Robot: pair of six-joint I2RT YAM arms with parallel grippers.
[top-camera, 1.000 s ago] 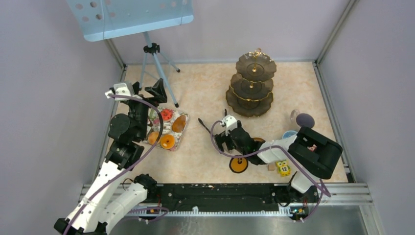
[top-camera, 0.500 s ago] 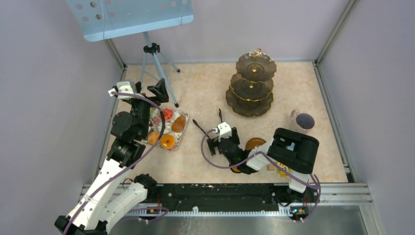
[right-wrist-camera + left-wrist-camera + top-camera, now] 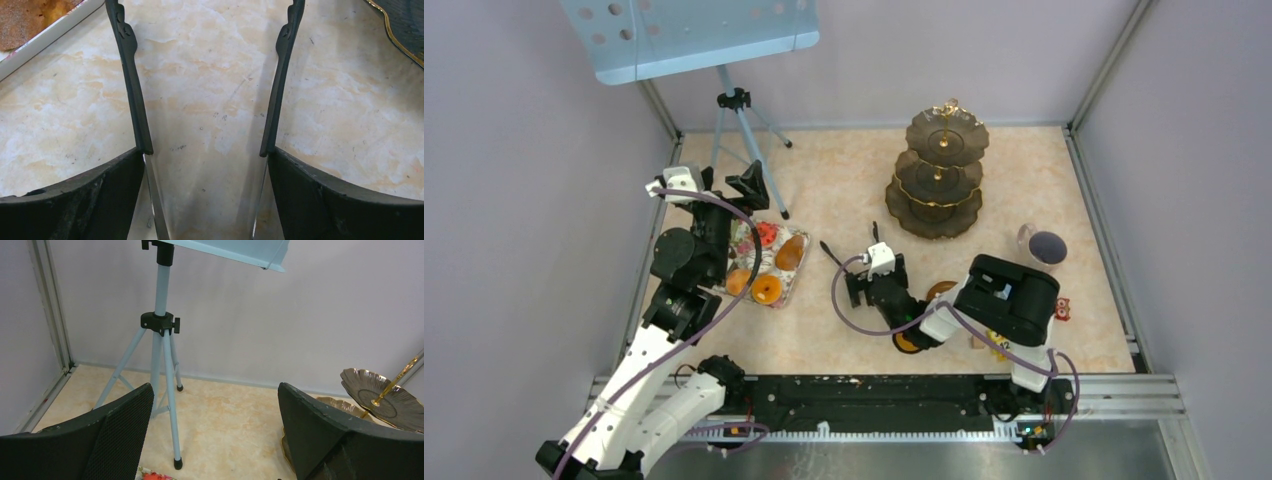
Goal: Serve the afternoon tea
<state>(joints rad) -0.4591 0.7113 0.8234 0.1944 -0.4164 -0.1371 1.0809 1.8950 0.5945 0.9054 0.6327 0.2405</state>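
Shifting left, seemingly: right gripper [image 3: 868, 274].

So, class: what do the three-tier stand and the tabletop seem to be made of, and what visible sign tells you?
Three-tier stand: probably dark glass or glossy plastic, with ribbed scalloped plates that catch the light, plus gold metal-look trim and centre rod.
Tabletop: a smooth cream marble-look surface with veined beige blotches; real stone or printed laminate, which the look leaves open.

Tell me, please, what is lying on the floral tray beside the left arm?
On the floral tray lie toy pastries: a red round, an orange piece and an orange round. The left arm covers the tray's left side, so anything there is hidden.
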